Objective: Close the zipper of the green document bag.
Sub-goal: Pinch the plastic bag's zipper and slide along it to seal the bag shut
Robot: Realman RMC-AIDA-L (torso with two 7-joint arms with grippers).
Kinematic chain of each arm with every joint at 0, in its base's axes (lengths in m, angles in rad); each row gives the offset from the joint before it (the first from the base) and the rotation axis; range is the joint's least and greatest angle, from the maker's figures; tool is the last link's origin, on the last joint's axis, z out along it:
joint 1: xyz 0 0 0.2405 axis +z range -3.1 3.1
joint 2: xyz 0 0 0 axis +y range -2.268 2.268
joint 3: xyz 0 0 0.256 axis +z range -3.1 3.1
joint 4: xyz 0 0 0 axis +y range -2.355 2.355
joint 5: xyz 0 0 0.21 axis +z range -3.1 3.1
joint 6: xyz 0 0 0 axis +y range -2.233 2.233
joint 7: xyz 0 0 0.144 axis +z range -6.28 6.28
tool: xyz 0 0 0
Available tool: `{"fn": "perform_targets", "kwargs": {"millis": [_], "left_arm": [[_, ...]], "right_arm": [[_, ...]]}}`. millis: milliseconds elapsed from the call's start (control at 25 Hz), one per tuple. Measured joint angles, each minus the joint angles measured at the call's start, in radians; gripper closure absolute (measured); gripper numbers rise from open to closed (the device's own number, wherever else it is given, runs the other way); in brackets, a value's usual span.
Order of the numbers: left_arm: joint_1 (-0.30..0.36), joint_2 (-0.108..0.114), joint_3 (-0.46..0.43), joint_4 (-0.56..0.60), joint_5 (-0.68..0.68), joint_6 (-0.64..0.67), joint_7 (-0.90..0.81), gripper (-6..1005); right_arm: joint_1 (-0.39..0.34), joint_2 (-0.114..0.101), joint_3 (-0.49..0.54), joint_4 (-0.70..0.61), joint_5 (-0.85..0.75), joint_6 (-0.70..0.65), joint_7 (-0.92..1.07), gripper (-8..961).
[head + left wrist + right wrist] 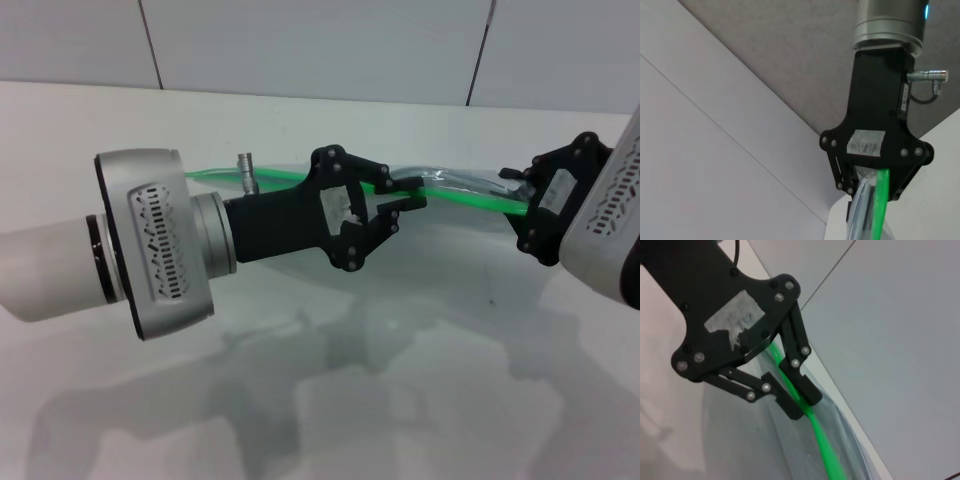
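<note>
1. Left gripper (400, 200), a black linkage claw on a silver-cuffed arm reaching in from the left, has its fingertips pinched together on the zipper (470, 198), the thin bright green plastic strip, about midway along it; the right wrist view shows both pads clamped on the strip.
2. Right gripper (527, 195), black as well, holds the right end of the same strip; the left wrist view shows its fingers drawn in around the green edge, so it looks shut on it.
3. That zipper runs along the far long edge of the green document bag (450, 250), a large flat pouch of translucent pale blue-grey plastic, whose edge is lifted high between the two grippers while its body hangs over the white table (300, 400).
4. Progress, as a judgement: between the grippers the pouch mouth seems to gape, with clear film bulging beside the strip, so that stretch looks unclosed. I cannot make out the slider itself.
5. Left of the left gripper the strip looks flat and straight, perhaps already closed.
</note>
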State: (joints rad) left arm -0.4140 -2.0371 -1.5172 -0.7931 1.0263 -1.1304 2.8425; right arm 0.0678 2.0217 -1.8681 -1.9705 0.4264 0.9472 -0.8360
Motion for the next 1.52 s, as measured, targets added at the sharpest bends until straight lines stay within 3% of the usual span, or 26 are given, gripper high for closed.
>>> {"fn": "perform_targets", "kwargs": {"millis": [920,1200,1520], "left_arm": [[0.006,-0.002,-0.001,-0.013,-0.012,0.018,0.0,911],[0.035,-0.001,-0.009,-0.037,-0.012,0.049,0.0,916],[0.092,0.0,-0.091,-0.04,-0.012,0.054,0.0,916]], "right_arm": [[-0.011,0.0,-0.013,-0.012,-0.032,0.0,0.0,884],[-0.026,0.001,-0.012,-0.011,-0.044,-0.007,0.0,887],[-0.05,0.002,0.019,-0.013,-0.048,-0.028,0.0,887]]}}
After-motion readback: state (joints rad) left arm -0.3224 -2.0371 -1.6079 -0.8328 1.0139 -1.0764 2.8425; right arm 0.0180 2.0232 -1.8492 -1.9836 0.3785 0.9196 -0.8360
